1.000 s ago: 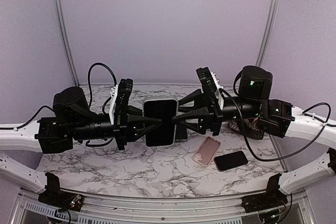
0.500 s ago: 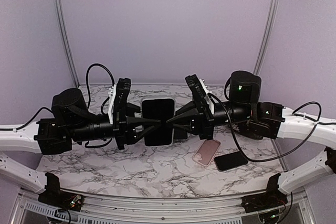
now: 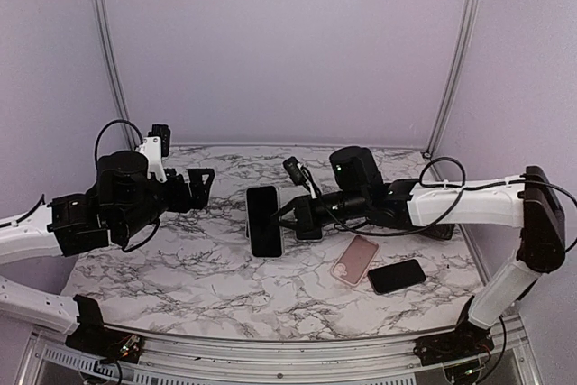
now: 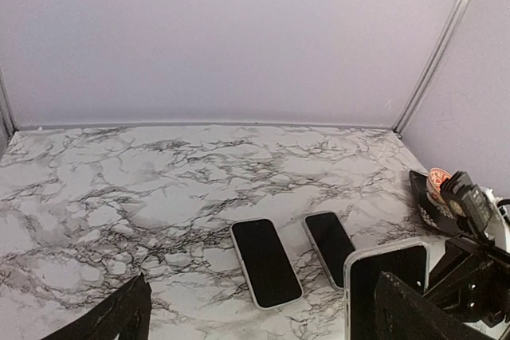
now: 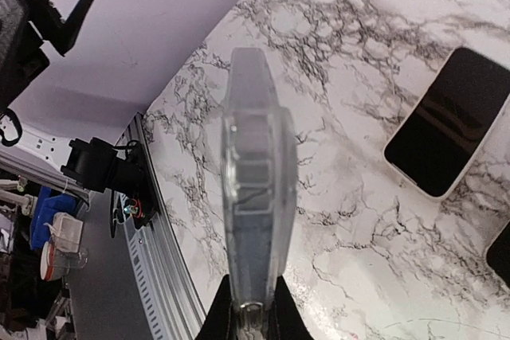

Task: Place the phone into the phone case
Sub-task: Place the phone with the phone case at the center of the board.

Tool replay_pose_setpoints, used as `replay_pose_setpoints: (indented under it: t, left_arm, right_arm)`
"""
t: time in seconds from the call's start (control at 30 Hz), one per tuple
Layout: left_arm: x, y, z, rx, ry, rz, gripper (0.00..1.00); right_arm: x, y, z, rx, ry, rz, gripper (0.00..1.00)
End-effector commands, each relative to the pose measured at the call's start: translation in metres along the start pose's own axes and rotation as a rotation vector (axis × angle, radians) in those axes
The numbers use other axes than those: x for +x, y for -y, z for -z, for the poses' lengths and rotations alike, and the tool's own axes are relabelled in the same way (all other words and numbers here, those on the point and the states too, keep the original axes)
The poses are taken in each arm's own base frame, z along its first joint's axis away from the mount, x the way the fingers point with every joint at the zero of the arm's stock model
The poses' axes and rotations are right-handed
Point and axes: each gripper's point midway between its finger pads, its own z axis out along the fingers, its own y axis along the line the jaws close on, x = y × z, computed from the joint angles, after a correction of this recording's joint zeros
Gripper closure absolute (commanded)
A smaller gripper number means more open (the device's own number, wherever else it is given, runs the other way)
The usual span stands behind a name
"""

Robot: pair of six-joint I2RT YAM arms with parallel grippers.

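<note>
Gripping black-screened phone (image 3: 264,221) in clear case (image 5: 251,197), right fingers (image 5: 221,318) closed, left fingers (image 4: 119,318) spread

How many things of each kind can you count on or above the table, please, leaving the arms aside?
Phones: 5
Clear case: 1
Dark patterned item, partly hidden: 1
Total: 7

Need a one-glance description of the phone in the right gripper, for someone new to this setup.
On the marble table, follow the right arm to mid-table. The right gripper holds the phone in the air. It is the only one raised: the lighter phone and the other black phones lie flat.
</note>
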Motion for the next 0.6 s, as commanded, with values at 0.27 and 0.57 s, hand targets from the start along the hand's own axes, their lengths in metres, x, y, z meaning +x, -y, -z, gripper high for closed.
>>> replay_pose_setpoints:
  t: [0.27,0.57]
  left_arm:
    - [0.039,-0.035,0.003,-0.087,-0.106,0.034,0.01]
    - [0.042,-0.035,-0.001,-0.091,-0.107,0.02,0.01]
  right_arm:
    - [0.03,0.02,-0.061,-0.129,-0.074,-0.407,1.0]
    - [0.058,0.041,-0.085,-0.131,-0.149,-0.496,1.0]
